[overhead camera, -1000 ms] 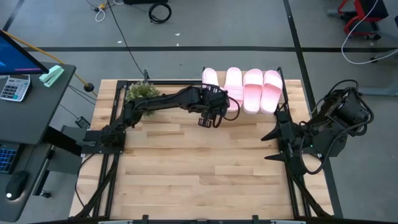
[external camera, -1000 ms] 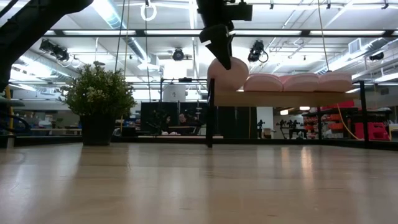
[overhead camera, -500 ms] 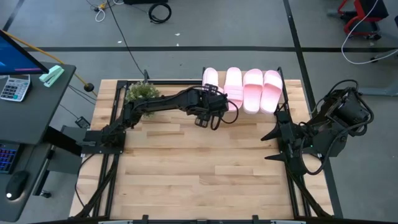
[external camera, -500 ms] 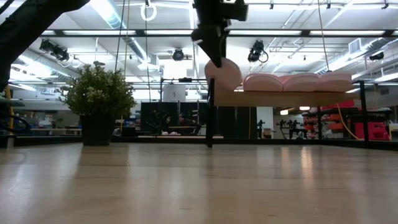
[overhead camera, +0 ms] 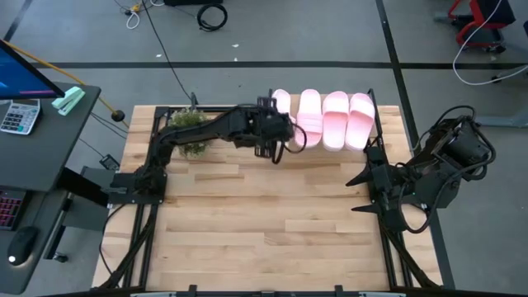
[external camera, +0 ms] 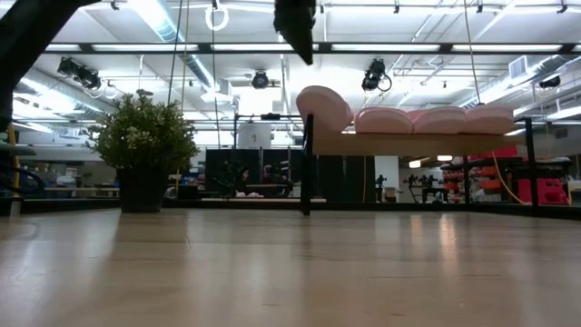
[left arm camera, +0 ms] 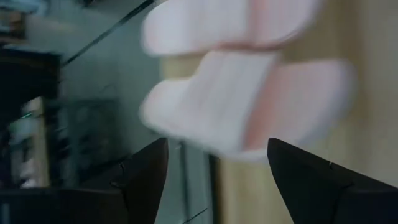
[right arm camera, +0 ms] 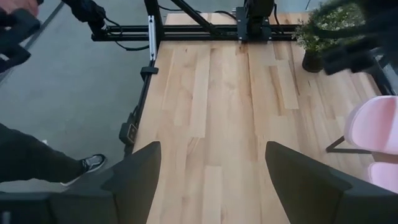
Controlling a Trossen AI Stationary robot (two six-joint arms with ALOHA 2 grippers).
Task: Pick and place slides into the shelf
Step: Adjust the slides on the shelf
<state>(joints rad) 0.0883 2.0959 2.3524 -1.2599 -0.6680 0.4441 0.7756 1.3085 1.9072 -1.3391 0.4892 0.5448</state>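
**A:** Pale plank bench [overhead camera: 264, 223], bare in the middle. What sits on it?

**B:** At its far edge stands the shelf [overhead camera: 328, 148], a flat light-wood board on thin black uprights. All four slides [overhead camera: 322, 119] lie on that board side by side, toes pointing away from the bench front. A small potted plant [overhead camera: 190, 128] stands off the shelf's left end.

**A:** And the arms?

**B:** The left hand [overhead camera: 272, 151] hangs just in front of the shelf's left end, above the board, fingers apart and holding nothing. The right hand [overhead camera: 365, 191] waits near the shelf's right end, also spread and empty.

**A:** So which step is this?

**B:** I'd judge the last slide is placed and let go. No slide is left on the bench, so the next move likely calls only for the left hand to go back and adjust the end slide, which overhangs the board's edge slightly.

**A:** How would they handle?

**B:** Soft pink foam, rounded, one wide strap each; light and easily shoved.
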